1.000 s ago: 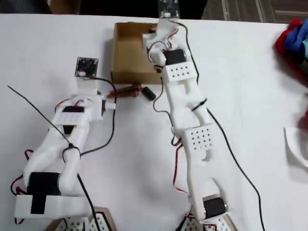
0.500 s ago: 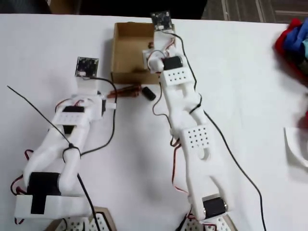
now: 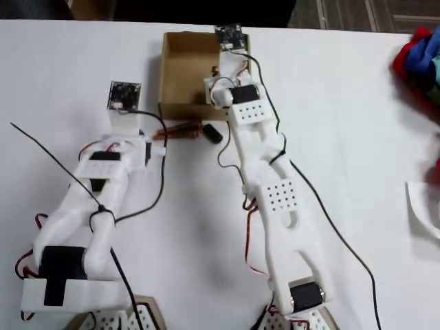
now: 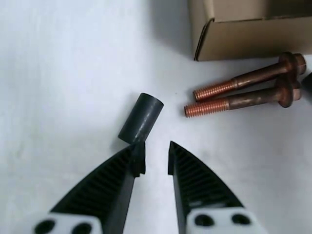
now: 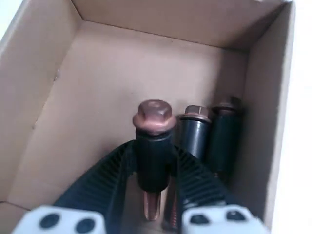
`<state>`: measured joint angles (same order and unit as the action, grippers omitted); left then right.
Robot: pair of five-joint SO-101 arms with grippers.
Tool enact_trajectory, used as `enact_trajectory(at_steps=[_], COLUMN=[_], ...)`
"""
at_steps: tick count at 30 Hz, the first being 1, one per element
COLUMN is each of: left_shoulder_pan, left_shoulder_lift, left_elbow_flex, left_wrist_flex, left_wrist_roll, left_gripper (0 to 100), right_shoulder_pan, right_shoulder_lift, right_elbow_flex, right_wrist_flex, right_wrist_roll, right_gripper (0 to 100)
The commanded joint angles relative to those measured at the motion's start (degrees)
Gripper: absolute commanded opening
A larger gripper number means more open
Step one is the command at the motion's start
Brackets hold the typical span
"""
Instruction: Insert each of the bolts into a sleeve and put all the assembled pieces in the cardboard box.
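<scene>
Holding a sleeved bolt [image 5: 154, 117] over the cardboard box [image 5: 122, 63]

The right gripper [image 5: 153, 148] is clamped on it; two assembled pieces [image 5: 195, 139] lie inside along one wall. The left gripper [image 4: 155, 158], jaws apart, sits near a loose black sleeve [image 4: 141, 118] and two bare bolts [image 4: 243, 99] on the tabletop [image 4: 58, 73].

Coppery threaded metal bolts [image 4: 243, 100], matt black sleeve [image 4: 141, 118] — plain brown cardboard box [image 5: 97, 87].

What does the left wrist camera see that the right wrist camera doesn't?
Left wrist view: the open left claw by a loose black sleeve and two bare bolts on the table. Right wrist view: the right claw gripping a sleeved bolt, two assembled pieces near it. Both share the cardboard box, outside versus inside.
</scene>
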<state>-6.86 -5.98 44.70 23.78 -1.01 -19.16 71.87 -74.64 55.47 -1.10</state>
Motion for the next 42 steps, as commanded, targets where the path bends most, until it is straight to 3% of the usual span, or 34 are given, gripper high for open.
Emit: enact_trajectory(at_steps=[1,4,17,22,31,36,42], left_shoulder_pan=[-0.44,-0.44,-0.44,-0.44,-0.44,-0.44,-0.79], left_shoulder_lift=[-0.18,-0.18,-0.18,-0.18,-0.18,-0.18,-0.44], left_elbow_flex=[-1.54,-1.54,-1.54,-1.54,-1.54,-1.54,-1.54], left_wrist_flex=[-1.14,-1.14,-1.14,-1.14,-1.14,-1.14,-1.14], left_wrist_roll=[0.09,0.09,0.09,0.09,0.09,0.09,0.09], left_gripper=[10,10,10,10,10,10,10], right_shoulder_pan=[-0.48,-0.75,0.13,-2.77,-7.34,-8.75,-7.69], right_shoulder_lift=[-1.19,-1.19,-1.19,1.01,4.97,5.58,2.24], right_elbow_flex=[-3.52,-3.6,-11.16,-10.46,-10.37,-10.55,-10.64], right_wrist_flex=[0.13,0.04,3.12,2.68,-4.97,-4.97,-0.75], right_wrist_roll=[0.18,0.18,0.44,0.62,0.7,6.42,6.68], right_gripper=[14.4,21.1,21.1,21.1,21.1,21.1,18.0])
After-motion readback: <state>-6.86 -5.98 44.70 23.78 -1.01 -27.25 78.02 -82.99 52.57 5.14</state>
